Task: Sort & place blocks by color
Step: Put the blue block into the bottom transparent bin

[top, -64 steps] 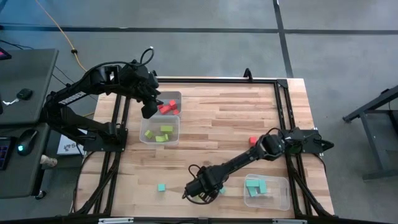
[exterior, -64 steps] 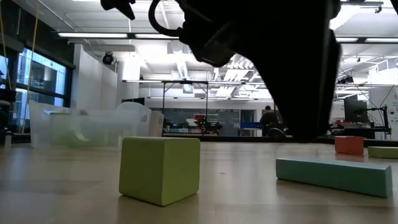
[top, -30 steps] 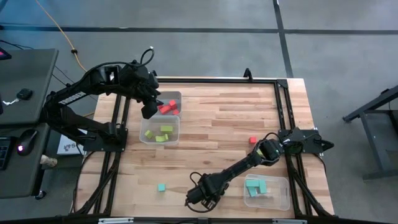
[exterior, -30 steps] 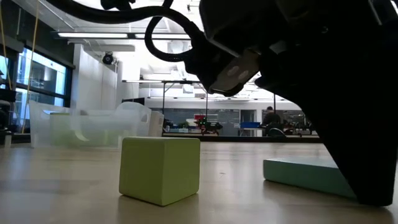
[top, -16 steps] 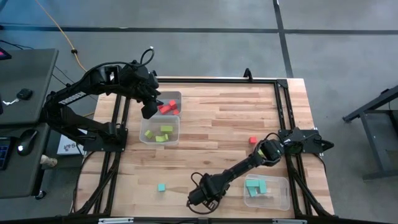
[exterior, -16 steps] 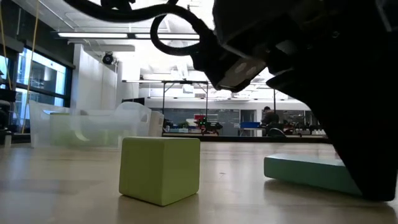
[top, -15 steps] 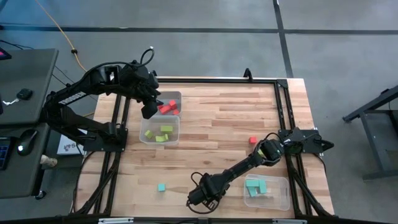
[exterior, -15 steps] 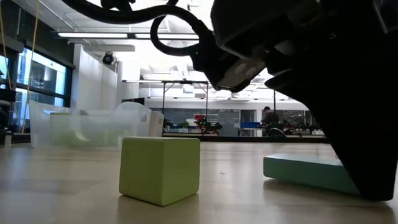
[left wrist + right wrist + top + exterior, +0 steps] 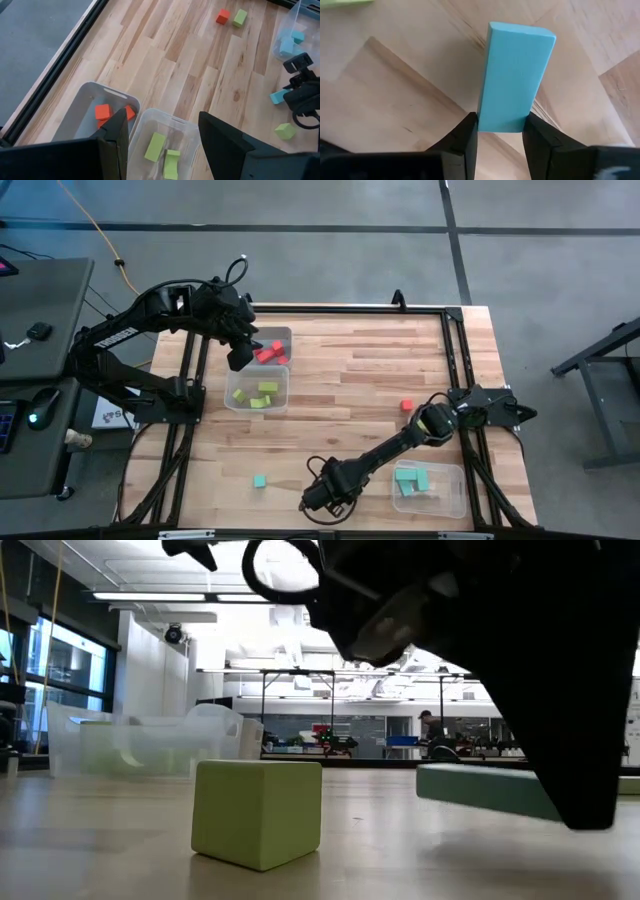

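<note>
A teal bar (image 9: 516, 77) was pinched at one end between the right gripper's (image 9: 500, 131) fingers (image 9: 464, 137), clear of the table (image 9: 360, 375) by a small gap in the low view, close to the table's near edge. Just beside it a lime cube (image 9: 257, 812) sat on the wood, and a little farther to the left lay a lone teal cube (image 9: 259, 481). The right arm reached low across the table from its base at the right edge.

Near the front right corner stood a clear tub (image 9: 452, 492) with several teal blocks (image 9: 410, 480) inside. Farther back, toward the right side, a red cube (image 9: 406, 406) rested alone on the table; the left wrist view showed a green block (image 9: 240, 18) just beside it.

On the far left two more tubs sat touching each other. The nearer tub (image 9: 281, 385) held lime blocks (image 9: 262, 393), and the tub behind it (image 9: 286, 336) held red blocks (image 9: 268, 352). The left gripper (image 9: 240, 356) hung above these two tubs with its fingers (image 9: 114, 137) apart and nothing between them.

Beyond the table, in the low view, the room stretched back with racks, and a person (image 9: 428, 730) stood far off.
</note>
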`<act>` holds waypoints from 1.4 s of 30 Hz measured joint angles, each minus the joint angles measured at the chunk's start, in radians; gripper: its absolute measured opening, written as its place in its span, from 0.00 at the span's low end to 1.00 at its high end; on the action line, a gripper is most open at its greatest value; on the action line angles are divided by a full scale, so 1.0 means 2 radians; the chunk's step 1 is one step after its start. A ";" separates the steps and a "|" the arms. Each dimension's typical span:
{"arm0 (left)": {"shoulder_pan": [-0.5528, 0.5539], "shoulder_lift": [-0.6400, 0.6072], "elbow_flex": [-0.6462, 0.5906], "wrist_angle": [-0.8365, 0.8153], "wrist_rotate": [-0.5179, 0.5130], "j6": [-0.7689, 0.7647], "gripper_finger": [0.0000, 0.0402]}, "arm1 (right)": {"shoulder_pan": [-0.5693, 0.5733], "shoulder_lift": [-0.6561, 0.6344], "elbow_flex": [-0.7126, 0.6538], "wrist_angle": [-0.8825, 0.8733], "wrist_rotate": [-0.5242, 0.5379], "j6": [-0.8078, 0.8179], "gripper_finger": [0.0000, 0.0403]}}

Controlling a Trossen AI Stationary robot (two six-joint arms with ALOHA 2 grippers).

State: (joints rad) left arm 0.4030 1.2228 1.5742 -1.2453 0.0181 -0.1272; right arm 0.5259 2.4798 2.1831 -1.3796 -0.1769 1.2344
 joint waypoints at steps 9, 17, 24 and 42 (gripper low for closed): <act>0.000 0.000 0.000 0.000 0.000 0.000 0.42 | 0.000 -0.014 0.001 0.004 0.006 0.010 0.25; 0.000 0.000 0.000 0.000 0.000 0.000 0.42 | 0.003 -0.049 0.001 -0.020 0.049 0.045 0.25; 0.000 0.000 0.000 0.000 0.000 0.000 0.42 | 0.014 -0.080 0.001 -0.071 0.078 0.077 0.25; 0.000 0.000 0.000 0.000 0.000 -0.002 0.42 | 0.087 -0.118 0.000 -0.096 0.087 0.085 0.25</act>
State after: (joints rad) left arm 0.4030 1.2228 1.5742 -1.2449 0.0181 -0.1316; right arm 0.7004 2.2440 2.1826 -1.5708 -0.0020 1.4052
